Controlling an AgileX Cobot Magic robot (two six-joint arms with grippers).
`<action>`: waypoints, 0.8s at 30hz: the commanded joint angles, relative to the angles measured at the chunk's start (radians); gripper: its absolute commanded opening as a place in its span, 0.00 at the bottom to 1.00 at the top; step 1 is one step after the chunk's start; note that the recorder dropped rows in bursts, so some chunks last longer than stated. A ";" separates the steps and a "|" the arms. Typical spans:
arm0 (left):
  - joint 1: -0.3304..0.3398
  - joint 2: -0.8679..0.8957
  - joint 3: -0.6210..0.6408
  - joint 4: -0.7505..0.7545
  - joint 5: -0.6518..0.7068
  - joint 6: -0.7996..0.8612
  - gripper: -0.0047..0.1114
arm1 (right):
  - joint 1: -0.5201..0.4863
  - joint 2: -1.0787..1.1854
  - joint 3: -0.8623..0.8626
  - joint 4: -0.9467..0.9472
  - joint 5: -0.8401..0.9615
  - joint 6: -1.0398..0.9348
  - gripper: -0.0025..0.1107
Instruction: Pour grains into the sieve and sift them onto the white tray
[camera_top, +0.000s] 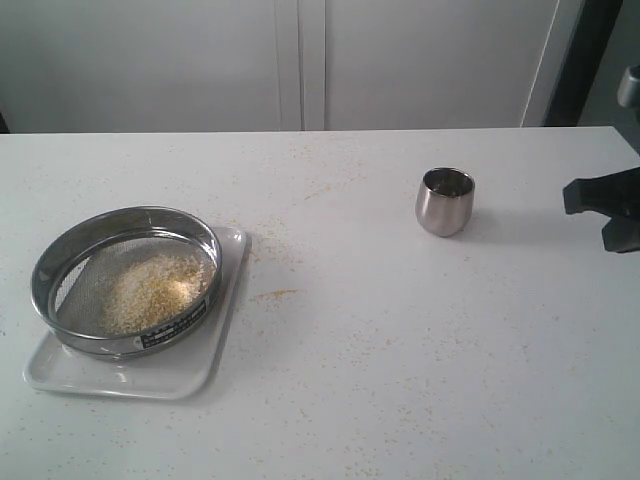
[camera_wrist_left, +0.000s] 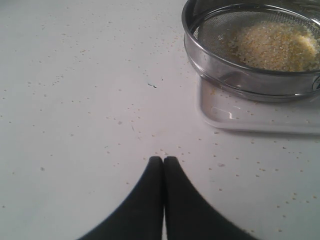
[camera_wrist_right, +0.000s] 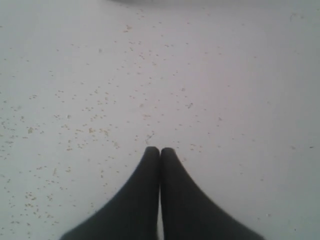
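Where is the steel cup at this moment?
In the exterior view the steel cup stands upright on the table, right of centre, far from the sieve sitting on the white tray at the left.

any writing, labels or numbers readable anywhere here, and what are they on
black-and-white label on the side of the sieve: it has print on it, but it is too small and blurred to read.
steel cup: no text visible.
white tray: no text visible.
No view shows any other words, numbers or signs.
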 joint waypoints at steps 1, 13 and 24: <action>0.002 -0.005 0.010 -0.006 0.013 -0.002 0.04 | -0.011 -0.019 0.025 -0.009 -0.008 -0.001 0.02; 0.002 -0.005 0.010 -0.006 0.013 -0.002 0.04 | -0.011 -0.023 0.039 -0.024 -0.025 -0.043 0.02; 0.002 -0.005 0.010 -0.006 0.013 -0.002 0.04 | -0.011 -0.023 0.039 -0.022 -0.029 -0.037 0.02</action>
